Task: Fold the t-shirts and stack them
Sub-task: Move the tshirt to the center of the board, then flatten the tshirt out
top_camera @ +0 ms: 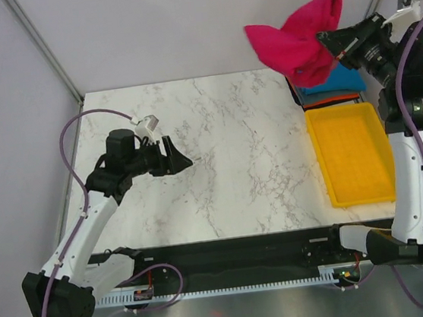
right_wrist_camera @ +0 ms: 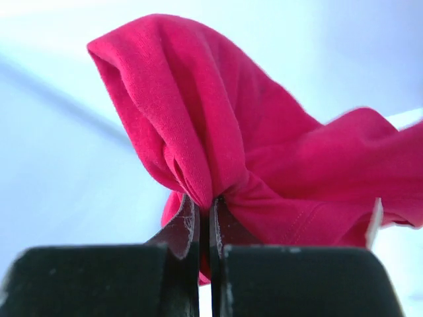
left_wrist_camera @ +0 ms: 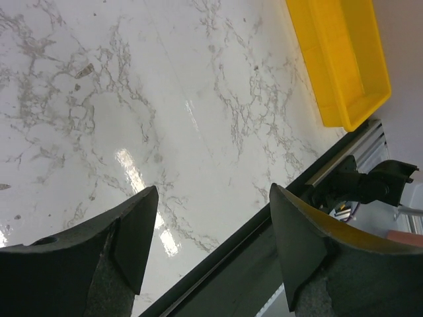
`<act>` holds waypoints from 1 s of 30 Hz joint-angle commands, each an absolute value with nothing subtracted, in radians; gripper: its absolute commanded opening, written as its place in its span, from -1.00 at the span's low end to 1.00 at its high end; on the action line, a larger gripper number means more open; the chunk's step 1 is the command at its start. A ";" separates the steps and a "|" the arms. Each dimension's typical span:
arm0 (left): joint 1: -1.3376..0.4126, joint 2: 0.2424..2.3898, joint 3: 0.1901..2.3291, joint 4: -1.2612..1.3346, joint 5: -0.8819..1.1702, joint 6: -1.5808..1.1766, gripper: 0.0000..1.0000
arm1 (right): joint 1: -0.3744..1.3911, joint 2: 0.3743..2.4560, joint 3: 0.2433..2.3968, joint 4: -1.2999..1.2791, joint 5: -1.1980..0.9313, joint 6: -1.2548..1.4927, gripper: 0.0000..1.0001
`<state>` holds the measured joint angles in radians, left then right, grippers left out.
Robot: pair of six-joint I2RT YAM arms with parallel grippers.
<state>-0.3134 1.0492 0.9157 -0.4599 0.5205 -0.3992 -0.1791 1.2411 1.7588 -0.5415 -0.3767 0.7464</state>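
My right gripper point(top_camera: 326, 41) is shut on a bunched crimson-red t-shirt point(top_camera: 297, 35) and holds it in the air at the far right, above the stack. In the right wrist view the red cloth point(right_wrist_camera: 225, 139) fills the middle and right of the frame, pinched between my closed fingertips point(right_wrist_camera: 210, 208). Below it lies a stack of folded t-shirts: a bright blue one point(top_camera: 336, 81) on top, with an orange edge point(top_camera: 333, 99) and a dark one point(top_camera: 293, 88) showing under it. My left gripper point(top_camera: 184, 162) is open and empty over the left-middle of the marble table point(top_camera: 226, 149); the left wrist view shows it point(left_wrist_camera: 215, 198) above bare tabletop.
A yellow plastic tray point(top_camera: 351, 154) sits at the right, just in front of the folded stack; it also shows in the left wrist view point(left_wrist_camera: 344, 59). A black rail point(top_camera: 237, 247) runs along the table's near edge. Grey walls close in the back and sides.
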 commanded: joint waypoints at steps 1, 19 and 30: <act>-0.310 0.985 0.977 -0.492 0.419 -0.405 0.53 | -0.089 1.227 1.741 -0.368 -0.610 0.946 -1.00; -0.340 1.055 0.824 -0.485 0.557 -0.517 0.53 | 0.201 1.281 0.947 -0.520 -0.167 0.589 0.29; -0.522 1.471 0.903 -0.268 0.471 -0.612 0.54 | 0.225 1.552 1.014 -0.321 -0.173 0.488 0.22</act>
<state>-0.5041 1.3804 0.8410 -0.3691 0.4976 -0.5663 0.2203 1.4639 0.9203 -0.4278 -0.1883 0.5606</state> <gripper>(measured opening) 0.767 0.611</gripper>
